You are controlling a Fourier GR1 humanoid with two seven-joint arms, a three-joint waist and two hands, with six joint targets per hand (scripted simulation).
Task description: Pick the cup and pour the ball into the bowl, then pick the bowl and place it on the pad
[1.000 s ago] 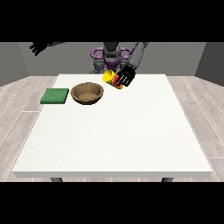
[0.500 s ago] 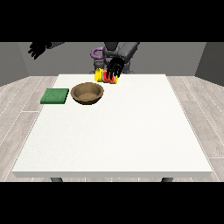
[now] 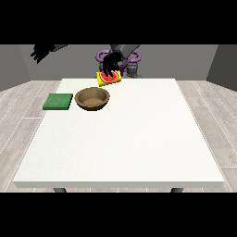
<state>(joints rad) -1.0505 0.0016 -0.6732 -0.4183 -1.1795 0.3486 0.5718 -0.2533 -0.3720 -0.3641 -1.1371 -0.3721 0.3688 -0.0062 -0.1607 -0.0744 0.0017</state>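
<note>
A large white counter (image 3: 120, 143) on dark legs stands on a grey wood-plank floor (image 3: 18, 111) before plain grey walls (image 3: 185, 60).

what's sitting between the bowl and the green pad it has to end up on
Nothing visible. The bowl sits on the white table just right of the green pad, with only a bare strip of table between them. The robot hand holding the cup is above and behind the bowl, not in that gap.
</note>
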